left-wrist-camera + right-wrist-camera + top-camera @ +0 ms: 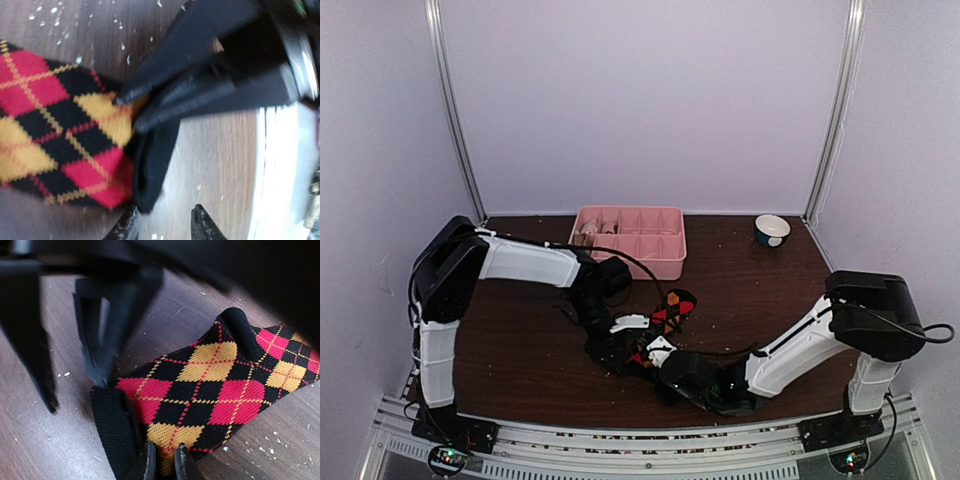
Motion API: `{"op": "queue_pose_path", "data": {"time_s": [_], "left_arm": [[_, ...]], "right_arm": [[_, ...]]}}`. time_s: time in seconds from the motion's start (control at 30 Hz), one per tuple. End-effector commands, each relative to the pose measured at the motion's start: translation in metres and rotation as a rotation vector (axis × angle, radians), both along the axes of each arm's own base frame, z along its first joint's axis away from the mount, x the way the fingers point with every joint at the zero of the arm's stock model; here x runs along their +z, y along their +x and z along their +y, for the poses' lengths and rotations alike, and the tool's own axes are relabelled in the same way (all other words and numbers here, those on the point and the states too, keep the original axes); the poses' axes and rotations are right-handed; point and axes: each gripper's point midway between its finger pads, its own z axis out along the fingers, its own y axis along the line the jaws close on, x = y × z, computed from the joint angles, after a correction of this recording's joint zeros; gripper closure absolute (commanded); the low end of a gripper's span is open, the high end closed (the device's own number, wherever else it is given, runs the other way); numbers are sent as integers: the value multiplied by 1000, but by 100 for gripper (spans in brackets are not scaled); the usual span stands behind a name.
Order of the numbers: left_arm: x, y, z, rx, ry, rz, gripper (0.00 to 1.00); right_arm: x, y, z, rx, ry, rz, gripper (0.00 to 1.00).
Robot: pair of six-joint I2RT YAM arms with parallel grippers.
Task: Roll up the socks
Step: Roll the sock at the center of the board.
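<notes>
From above, the left arm and the right arm meet low over the near middle of the dark wooden surface. The argyle sock lies there. A pink tray and a small bowl sit toward the far edge.

In the left wrist view, the left gripper holds its jaws apart beside the sock's black cuff, gripping nothing. The right gripper pinches the sock's edge.

In the right wrist view, that gripper's jaws are nearly together on the sock's red, yellow and black diamonds.
</notes>
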Motion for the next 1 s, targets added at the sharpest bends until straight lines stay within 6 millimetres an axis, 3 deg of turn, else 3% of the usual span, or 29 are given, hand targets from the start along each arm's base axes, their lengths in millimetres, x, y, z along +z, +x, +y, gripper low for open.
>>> {"op": "queue_pose_path", "data": {"time_s": [0.0, 0.17, 0.33, 0.43, 0.53, 0.67, 0.83, 0.97], "left_arm": [[21, 18, 11, -56, -81, -228, 65], [39, 13, 21, -117, -161, -353, 65], [73, 2, 10, -176, -313, -398, 65], [76, -5, 9, -230, -312, -403, 65], [74, -4, 23, -315, -212, -464, 65], [95, -9, 51, -487, -173, -583, 68], [65, -23, 41, -640, -149, -696, 77], [54, -8, 9, -594, -181, -793, 79]], "right_arm": [[-54, -14, -36, -11, -195, 96, 88], [-58, -17, -40, -21, -183, 122, 90], [-58, -19, -40, -20, -148, 135, 92], [-59, -21, -40, -17, -137, 145, 93], [-60, -23, -43, -9, -133, 159, 94], [-59, -25, -42, 7, -106, 189, 96], [-65, -26, -36, 21, -66, 272, 99], [-73, -29, -39, 15, -51, 337, 100]]}}
